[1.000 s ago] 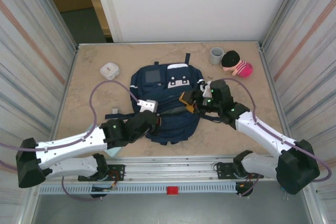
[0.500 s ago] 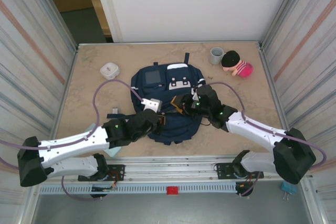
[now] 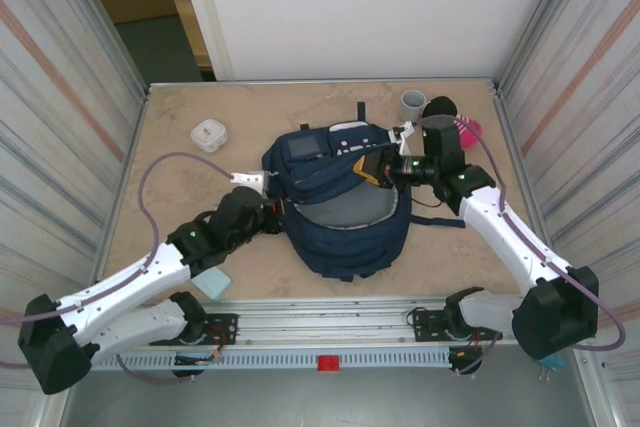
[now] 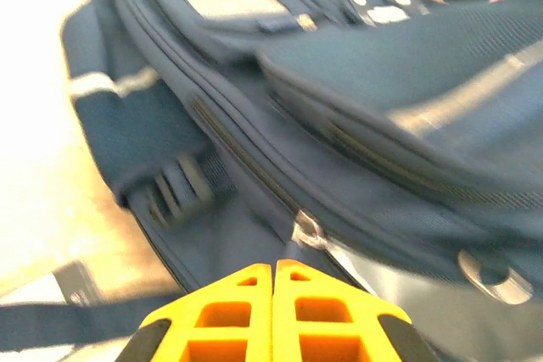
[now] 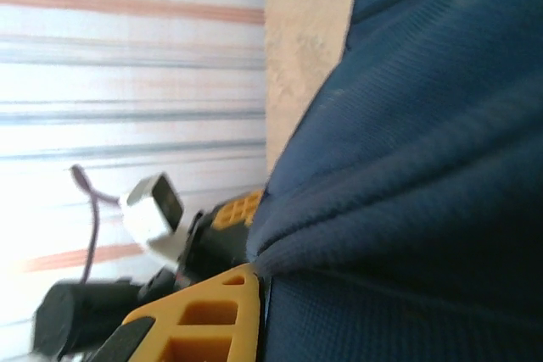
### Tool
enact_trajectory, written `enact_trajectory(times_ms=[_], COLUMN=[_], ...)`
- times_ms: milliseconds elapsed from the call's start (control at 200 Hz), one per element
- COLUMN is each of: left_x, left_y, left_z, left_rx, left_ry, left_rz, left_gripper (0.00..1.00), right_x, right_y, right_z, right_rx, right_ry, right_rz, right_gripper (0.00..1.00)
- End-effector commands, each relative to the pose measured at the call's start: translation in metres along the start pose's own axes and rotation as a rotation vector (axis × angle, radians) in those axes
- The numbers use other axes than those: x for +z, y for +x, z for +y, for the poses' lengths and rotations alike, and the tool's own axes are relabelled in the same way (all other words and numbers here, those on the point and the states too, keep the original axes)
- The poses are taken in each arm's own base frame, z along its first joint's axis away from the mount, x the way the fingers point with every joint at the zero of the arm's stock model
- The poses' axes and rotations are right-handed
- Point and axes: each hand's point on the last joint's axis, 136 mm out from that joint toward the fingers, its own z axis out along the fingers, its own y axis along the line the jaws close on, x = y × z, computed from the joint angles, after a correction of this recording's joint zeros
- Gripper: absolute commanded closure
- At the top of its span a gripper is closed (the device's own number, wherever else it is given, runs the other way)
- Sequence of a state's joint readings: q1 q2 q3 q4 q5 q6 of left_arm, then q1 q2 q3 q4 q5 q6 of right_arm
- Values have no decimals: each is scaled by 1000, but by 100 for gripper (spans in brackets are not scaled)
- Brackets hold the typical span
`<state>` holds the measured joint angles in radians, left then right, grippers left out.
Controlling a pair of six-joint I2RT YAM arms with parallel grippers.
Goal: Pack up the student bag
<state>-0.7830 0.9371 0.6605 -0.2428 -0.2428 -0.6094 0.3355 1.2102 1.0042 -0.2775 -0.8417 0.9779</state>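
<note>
Marble tabletop (image 3: 170,172) shows widest left of the student bag (image 3: 345,227).

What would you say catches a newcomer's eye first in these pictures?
The navy student bag dominates mid-table, its mouth gaping to show grey lining. The left gripper is shut at a zipper pull on its left edge, and the right gripper pinches fabric at its upper right. A white case lies off at far left.
</note>
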Motion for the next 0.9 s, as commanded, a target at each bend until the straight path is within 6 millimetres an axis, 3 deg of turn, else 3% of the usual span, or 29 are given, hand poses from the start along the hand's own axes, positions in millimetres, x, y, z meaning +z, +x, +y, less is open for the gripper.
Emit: enact_trajectory(times_ms=[0, 155, 241, 411, 536, 581, 697, 897], left_x=[14, 40, 50, 44, 27, 21, 6, -22], left_y=[7, -4, -13, -29, -30, -30, -24, 0], left_z=[45, 78, 75, 55, 54, 57, 68, 95], left_rx=[14, -37, -50, -78, -143, -166, -239, -404], left_ry=[-130, -220, -194, -115, -120, -137, -206, -383], left_rz=[9, -6, 5, -6, 6, 10, 44, 151], left_gripper=[100, 99, 97, 69, 55, 49, 37, 9], right_x=[-18, -19, -15, -2, 7, 9, 10, -15], right_y=[13, 6, -11, -44, -60, -63, -58, -18], right_z=[50, 58, 44, 4, -7, -11, -24, -63], right_rx=[-182, -193, -169, -109, -96, -97, -87, -47], right_ry=[-145, -152, -73, 55, 73, 94, 171, 395], right_rz=[138, 150, 69, -89, -152, -161, -141, -87], right_gripper=[96, 96, 96, 95, 92, 87, 65, 30])
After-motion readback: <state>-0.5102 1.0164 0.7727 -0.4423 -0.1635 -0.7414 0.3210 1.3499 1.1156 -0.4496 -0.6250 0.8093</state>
